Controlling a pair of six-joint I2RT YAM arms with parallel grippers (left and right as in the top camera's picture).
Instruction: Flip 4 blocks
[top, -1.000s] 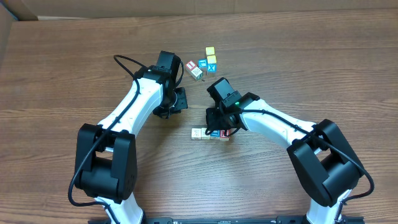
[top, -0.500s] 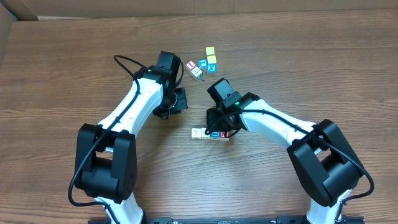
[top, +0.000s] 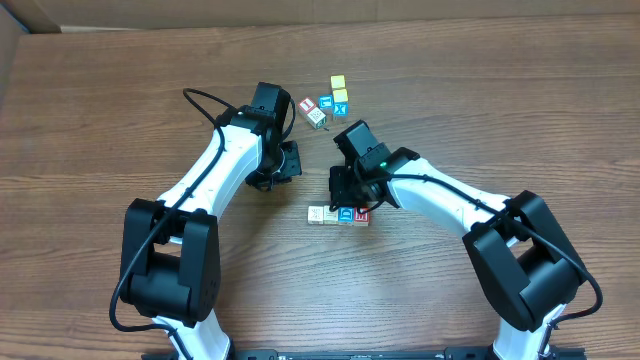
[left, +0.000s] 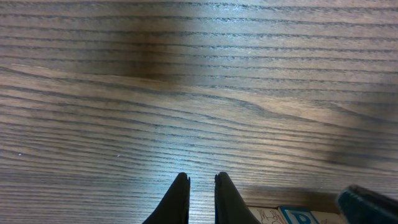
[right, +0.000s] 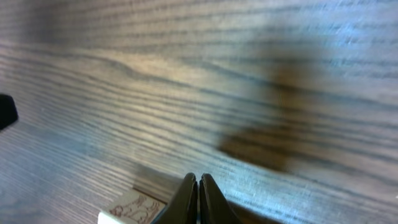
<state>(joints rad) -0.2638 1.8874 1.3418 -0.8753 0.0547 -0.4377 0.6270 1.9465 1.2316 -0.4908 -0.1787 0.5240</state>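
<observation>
Overhead, the right claw (right: 198, 186) had drawn back off the row of blocks (top: 346, 214) on the tabletop (top: 450, 120), clenched on nothing, uncovering the blue and red faces. The left claw (left: 201, 186) hung clenched and empty nearby. Flipping looked nearly finished.

Overhead sharp, evenly bright, shadows soft. Left wrist: glare band on table (left: 199, 93) mid-frame, dark patch upper left. Right wrist: blurry overall, dark shadow blob near centre.
</observation>
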